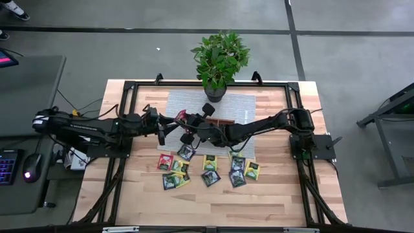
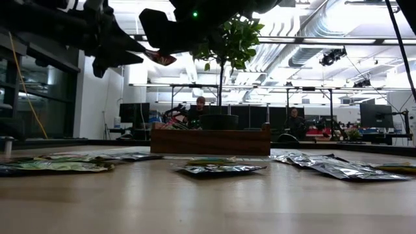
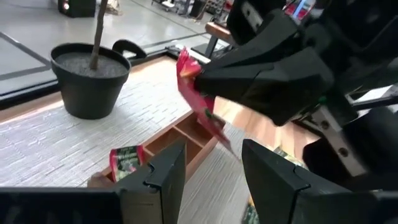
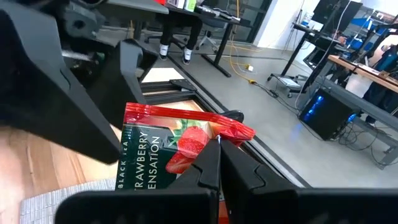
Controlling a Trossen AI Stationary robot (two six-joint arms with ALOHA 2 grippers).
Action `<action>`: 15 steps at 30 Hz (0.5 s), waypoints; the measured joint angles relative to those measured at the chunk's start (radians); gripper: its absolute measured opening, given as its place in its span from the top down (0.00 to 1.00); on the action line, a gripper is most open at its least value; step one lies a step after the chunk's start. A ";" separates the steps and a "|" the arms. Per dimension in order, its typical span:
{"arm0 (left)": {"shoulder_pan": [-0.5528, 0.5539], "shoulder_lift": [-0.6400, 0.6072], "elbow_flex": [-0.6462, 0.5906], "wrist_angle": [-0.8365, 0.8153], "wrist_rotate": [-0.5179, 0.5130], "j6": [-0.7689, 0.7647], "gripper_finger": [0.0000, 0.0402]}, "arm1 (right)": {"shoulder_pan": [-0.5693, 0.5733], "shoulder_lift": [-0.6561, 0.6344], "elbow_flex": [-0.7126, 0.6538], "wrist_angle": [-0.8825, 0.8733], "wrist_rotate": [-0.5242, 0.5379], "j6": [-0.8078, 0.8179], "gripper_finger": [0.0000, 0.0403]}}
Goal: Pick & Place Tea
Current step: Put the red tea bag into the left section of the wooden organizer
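Note:
A red tea sachet (image 4: 163, 148), printed with a strawberry, hangs in the air above the left end of the brown wooden tray (image 3: 186, 134), with my right gripper (image 4: 217, 149) shut on it. My left gripper (image 3: 214, 163) stands open just to the sachet's left, its fingers level and apart from it. Another red sachet (image 3: 126, 162) stands in a tray compartment. Several more tea sachets (image 1: 208, 169), red, yellow-green and dark, lie flat on the wooden table nearer its front edge. My right gripper pinches the red sachet between its two fingers at one side edge (image 4: 208, 134), next to the strawberry picture. The fingers reach in about level from the table's right. The sachet juts out beyond the fingertips (image 3: 205, 78), tilted on edge, lifted clear of tray and table.
A potted plant (image 1: 218, 61) stands at the far edge of a grey mat (image 1: 184, 103), just behind the tray. Black frame rails (image 1: 126, 116) run along the table's sides. Bare wood lies in front of the loose sachets.

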 joint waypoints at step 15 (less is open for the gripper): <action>0.000 0.019 0.000 0.071 -0.061 0.001 0.62 | 0.000 0.000 0.000 0.000 -0.008 -0.007 1.00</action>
